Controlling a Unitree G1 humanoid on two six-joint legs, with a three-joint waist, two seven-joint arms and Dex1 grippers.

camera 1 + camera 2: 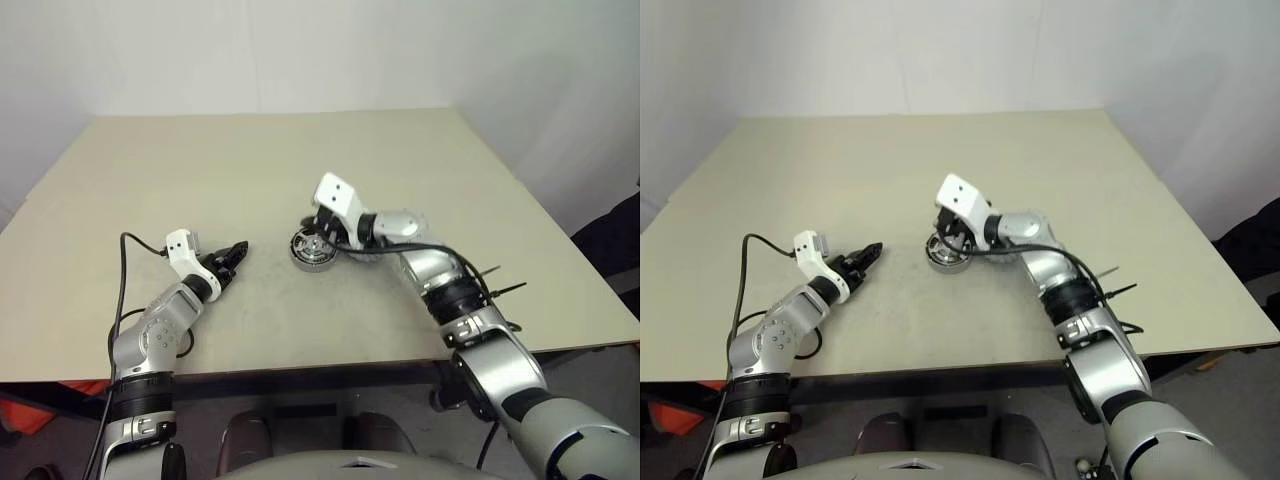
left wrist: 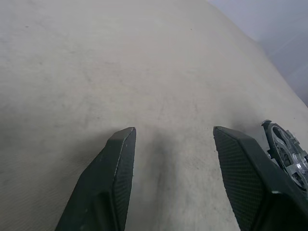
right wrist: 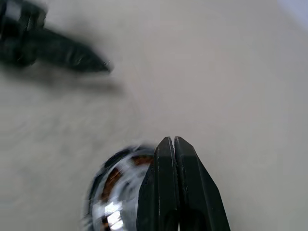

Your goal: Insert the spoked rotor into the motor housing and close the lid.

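Counter (image 1: 300, 160): one, beige matte top, rectangular, faintly scuffed and smudged near the middle. Wall (image 1: 300, 50): plain white, behind the far edge. Red-orange item (image 1: 30, 410): low beside the near left corner, kind unclear.

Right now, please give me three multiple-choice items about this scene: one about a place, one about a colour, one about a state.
1. Where does the motor housing lie?
A. on the table, under the right gripper
B. between the left gripper's fingers
C. at the table's far edge

2. What colour are the windings inside the housing?
A. blue
B. copper-orange
C. white

3. How do the left gripper's fingers stand?
A. shut on the housing
B. shut on nothing
C. open, with nothing between them

Answers: 1 A, the head views show it below the right gripper's tip; 2 B, the right wrist view shows orange inside the rim; 3 C, the left wrist view shows bare table between the fingers.
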